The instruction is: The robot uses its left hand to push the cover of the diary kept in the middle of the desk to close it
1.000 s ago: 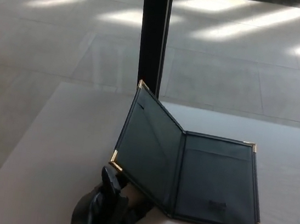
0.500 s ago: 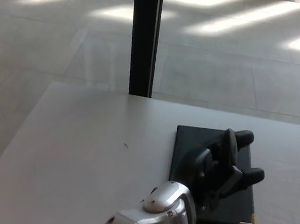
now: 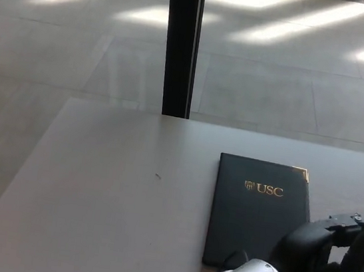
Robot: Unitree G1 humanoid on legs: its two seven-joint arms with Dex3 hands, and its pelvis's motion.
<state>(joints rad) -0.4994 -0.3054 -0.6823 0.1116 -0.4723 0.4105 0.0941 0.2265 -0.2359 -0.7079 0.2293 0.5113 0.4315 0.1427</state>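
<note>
Pale grey bench [image 3: 107,193] fills the lower frame; tiled floor [image 3: 60,39] beyond, sunlit in strips. Black vertical post [image 3: 181,42] stands behind the far bench edge. Dark diary [image 3: 259,213] lies closed and flat right of bench centre, gold "USC" lettering [image 3: 264,188] up, gold corner at top right. Left hand [image 3: 333,260] at lower right, over the diary's near right corner, fingers [image 3: 363,250] apart, holding nothing.

You've got the dark diary [image 3: 258,213] closed, lying flat on the tabletop [image 3: 107,193], gold "USC" lettering facing up, gold corner at its far right.
</note>
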